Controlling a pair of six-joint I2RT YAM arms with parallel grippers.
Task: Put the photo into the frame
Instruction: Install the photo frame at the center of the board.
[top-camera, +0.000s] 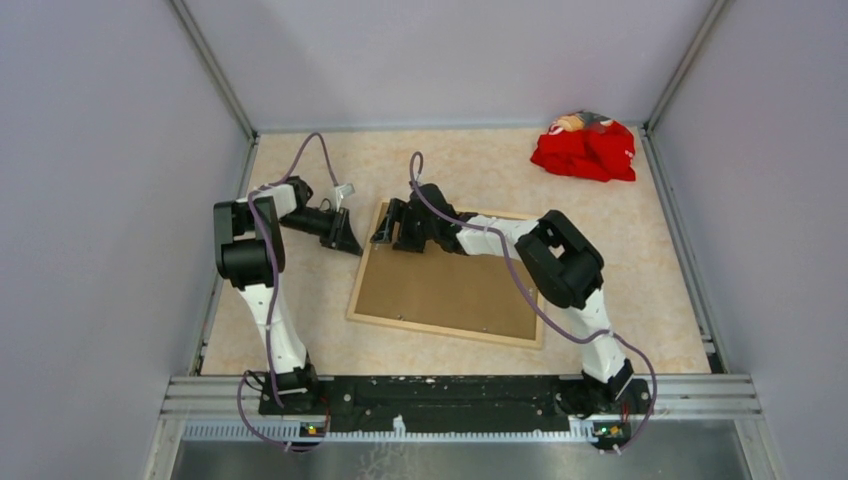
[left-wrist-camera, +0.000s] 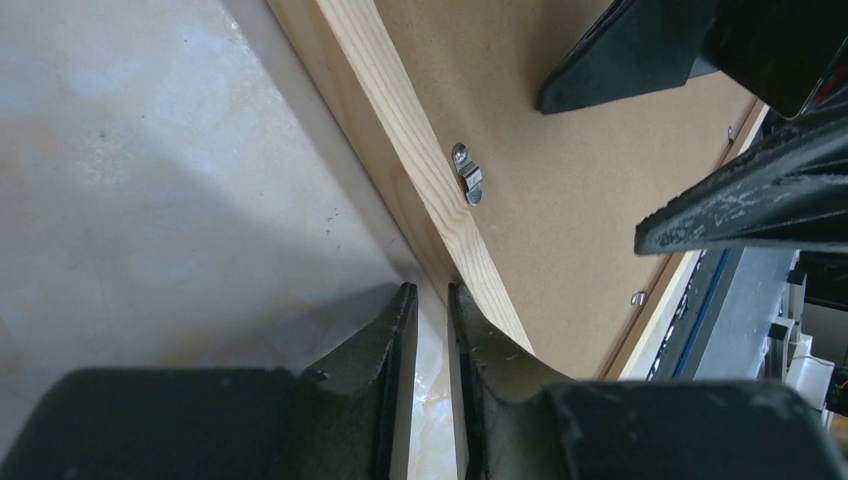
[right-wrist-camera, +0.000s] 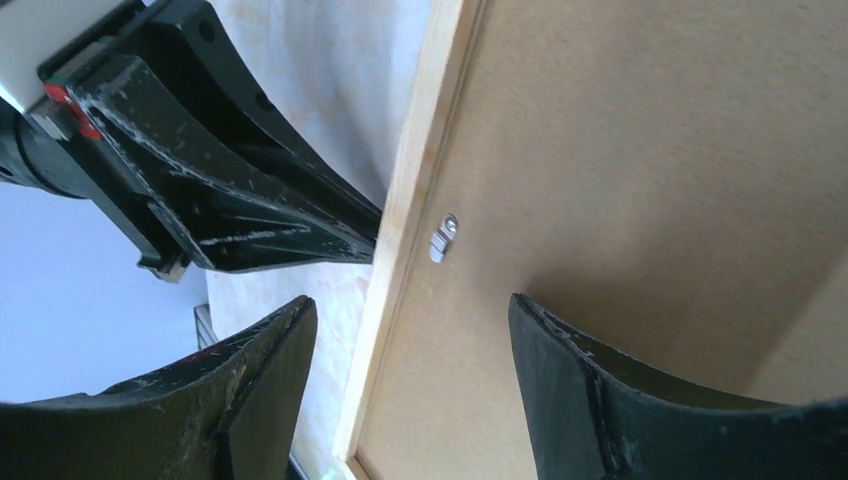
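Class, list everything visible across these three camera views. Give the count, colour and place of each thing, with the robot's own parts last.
frame: one, light natural wood, lying back-up mid-table
backing board: one, brown, set inside the frame
turn clips: several, silver, on the frame's back along the board's edge
fabric bundle: one, red, far right corner of the table
table: one, beige marbled
left end effector: one, black, fingers a narrow gap apart, beside the frame's left edge
right end effector: one, black, wide open, over the board just inside the frame's left edge near its far corner
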